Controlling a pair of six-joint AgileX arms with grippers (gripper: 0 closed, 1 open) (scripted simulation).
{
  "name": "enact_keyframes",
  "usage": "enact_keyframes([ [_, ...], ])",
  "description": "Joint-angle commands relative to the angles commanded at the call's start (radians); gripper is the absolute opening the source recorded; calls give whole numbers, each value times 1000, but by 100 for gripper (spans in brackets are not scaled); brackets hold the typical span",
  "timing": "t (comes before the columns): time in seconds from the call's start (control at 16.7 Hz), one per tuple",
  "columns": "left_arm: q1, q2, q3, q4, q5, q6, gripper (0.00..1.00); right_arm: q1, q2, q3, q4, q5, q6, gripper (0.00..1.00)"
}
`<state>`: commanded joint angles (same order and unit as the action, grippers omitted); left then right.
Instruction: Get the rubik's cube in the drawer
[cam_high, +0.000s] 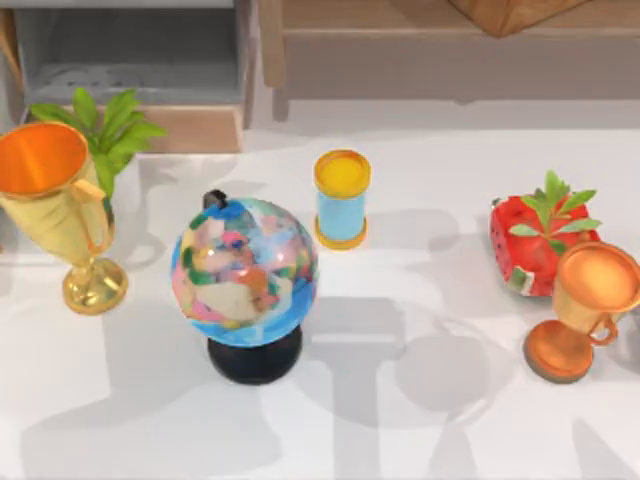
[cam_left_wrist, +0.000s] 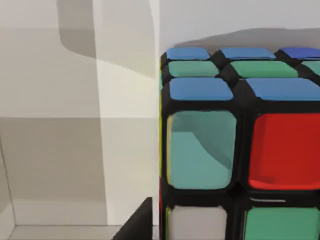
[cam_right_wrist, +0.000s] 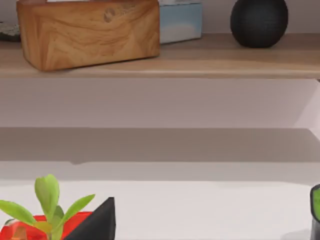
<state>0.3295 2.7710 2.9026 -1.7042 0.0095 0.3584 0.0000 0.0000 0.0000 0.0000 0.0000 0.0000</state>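
White tabletop (cam_high: 420, 420) under bright light, with a wooden shelf (cam_high: 420, 20) along the far edge and an open grey drawer (cam_high: 130, 60) at the far left corner.

Drawer interior, seen from above: grey floor; contents cannot be made out from there.

Left wrist view: rubik's cube (cam_left_wrist: 240, 150) very close to the camera, with blue, green, red, teal and white stickers split by black lines. It sits against pale flat walls (cam_left_wrist: 50, 125) that meet in a corner, like the inside of a box. A dark fingertip (cam_left_wrist: 137, 225) of the left gripper shows at the cube's edge; whether the jaws are spread or pinching, I cannot tell.

Right wrist view: a dark fingertip (cam_right_wrist: 97, 222) of the right gripper hangs over a red pot with a green plant (cam_right_wrist: 45, 210). Jaw state cannot be told. On the shelf beyond are a wooden box (cam_right_wrist: 87, 30), a pale blue box (cam_right_wrist: 180, 20) and a black ball (cam_right_wrist: 259, 15).

On the table:
- gold cup (cam_high: 55, 215), far left, hollow bowl, leafy plant (cam_high: 105, 130) just behind
- globe (cam_high: 245, 275) on black base, centre-left
- blue canister with yellow lid (cam_high: 342, 198), centre
- red pot (cam_high: 535, 245), plant growing in it, right
- orange cup (cam_high: 585, 310) just beside the pot
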Motion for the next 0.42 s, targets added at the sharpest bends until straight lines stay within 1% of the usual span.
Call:
enact_keyframes([
  [0.06, 0, 0, 0, 0, 0, 0, 98, 0, 0, 0, 0, 0, 0, 100],
  [0.12, 0, 0, 0, 0, 0, 0, 100, 0, 0, 0, 0, 0, 0, 100],
  [0.42, 0, 0, 0, 0, 0, 0, 100, 0, 0, 0, 0, 0, 0, 100],
])
